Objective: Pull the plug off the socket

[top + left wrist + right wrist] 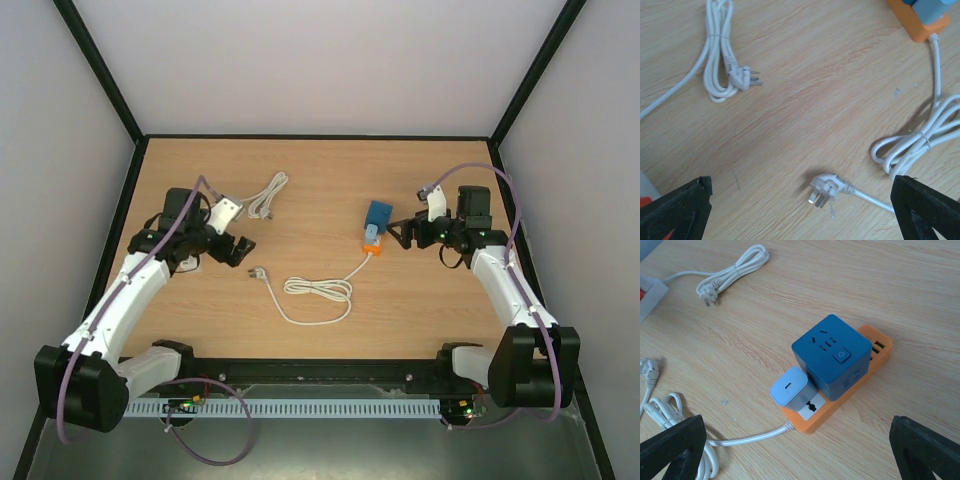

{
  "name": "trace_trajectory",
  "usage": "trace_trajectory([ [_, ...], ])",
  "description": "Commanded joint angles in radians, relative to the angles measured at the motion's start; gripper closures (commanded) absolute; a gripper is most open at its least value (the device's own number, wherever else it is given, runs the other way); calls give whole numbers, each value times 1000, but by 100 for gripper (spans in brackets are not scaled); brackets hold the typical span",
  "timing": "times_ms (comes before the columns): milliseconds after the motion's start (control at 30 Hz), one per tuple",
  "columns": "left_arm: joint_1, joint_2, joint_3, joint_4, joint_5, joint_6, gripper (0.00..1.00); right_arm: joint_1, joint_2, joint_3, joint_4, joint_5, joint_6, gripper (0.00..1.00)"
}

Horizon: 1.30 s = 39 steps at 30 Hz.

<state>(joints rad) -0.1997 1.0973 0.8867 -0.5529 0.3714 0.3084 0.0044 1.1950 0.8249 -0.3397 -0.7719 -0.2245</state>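
Two hands, both with fingers spread wide and nothing between them. Nearest the near edge, about mid-counter (300,170), a white cord (318,290) lies coiled and tied with a band. Its loose end plug (826,187) lies flat just left of the coil, prongs pointing away from it. Left hand (237,248) is left of centre, near that end plug, open, touching nothing. White block (650,292) with a red part shows by the left arm, mostly cut off.

From the coil the cord runs right and farther into an orange socket strip (879,354), right of centre. Right hand (400,232) is just right of the strip, open, apart from it.

Seated in the strip at its cord end is a pale blue-grey plug (791,388), upright, with one slot on its top face. Touching it on the far side is a dark blue cube adapter (832,355) with socket holes and a button bearing a power symbol. Small ports show at the strip's far end.

Farther, toward the far-left corner, a second white cord bundle (268,193) lies with its own plug, well apart from the rest.
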Motion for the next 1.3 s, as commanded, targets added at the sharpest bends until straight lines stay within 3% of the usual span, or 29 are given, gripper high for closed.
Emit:
trace_trajectory([
  [0, -68, 8, -22, -17, -43, 48, 1, 6, -20, -3, -21, -19, -12, 2],
  [467, -542, 184, -28, -43, -147, 205, 1, 6, -28, -12, -10, 6, -6, 2],
  [733, -731, 320, 23, 38, -217, 225, 3, 6, -27, -13, -10, 14, -4, 2],
  [900, -793, 410, 72, 86, -331, 277, 8, 5, -46, -18, 4, 26, 4, 2],
  [1267, -812, 613, 236, 112, -373, 302, 19, 6, -57, -26, 23, 51, 15, 2],
])
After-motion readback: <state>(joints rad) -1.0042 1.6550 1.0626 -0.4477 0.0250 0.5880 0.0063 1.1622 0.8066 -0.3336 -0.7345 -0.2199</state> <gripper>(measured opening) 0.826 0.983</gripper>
